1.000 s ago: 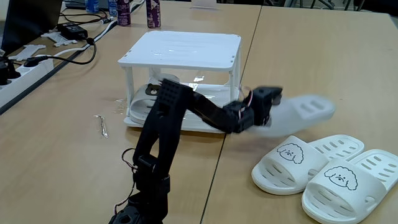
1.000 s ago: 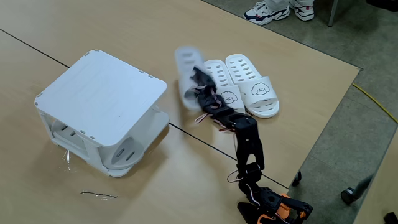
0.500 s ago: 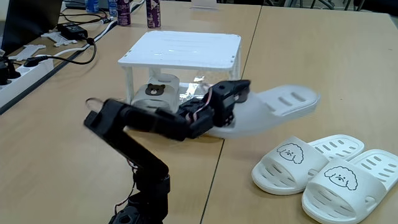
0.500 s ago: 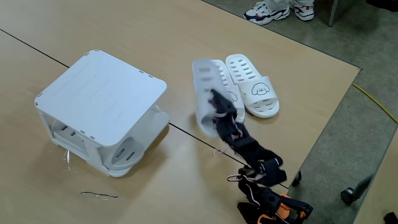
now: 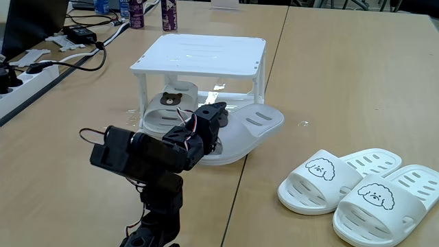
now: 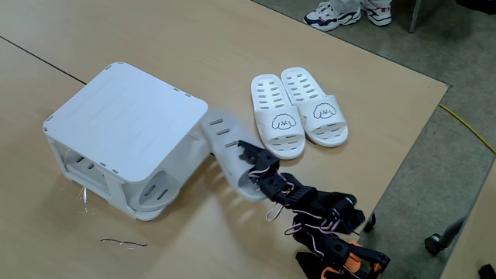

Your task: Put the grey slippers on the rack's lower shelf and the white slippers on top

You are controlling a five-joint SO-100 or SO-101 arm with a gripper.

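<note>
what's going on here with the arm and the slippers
A small black robot arm's end effector grips one grey slipper at the front of the white rack, part over the lower shelf. The other grey slipper already sits there. The two white slippers lie side by side on the table, and the rack's top holds nothing yet.

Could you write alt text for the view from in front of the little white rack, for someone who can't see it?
A black robot arm's gripper holds a grey slipper at the open front of a white two-tier rack, where another grey bear-face slipper already sits on the lower shelf. Two white puppy-face slippers lie on the wooden table at right.
</note>
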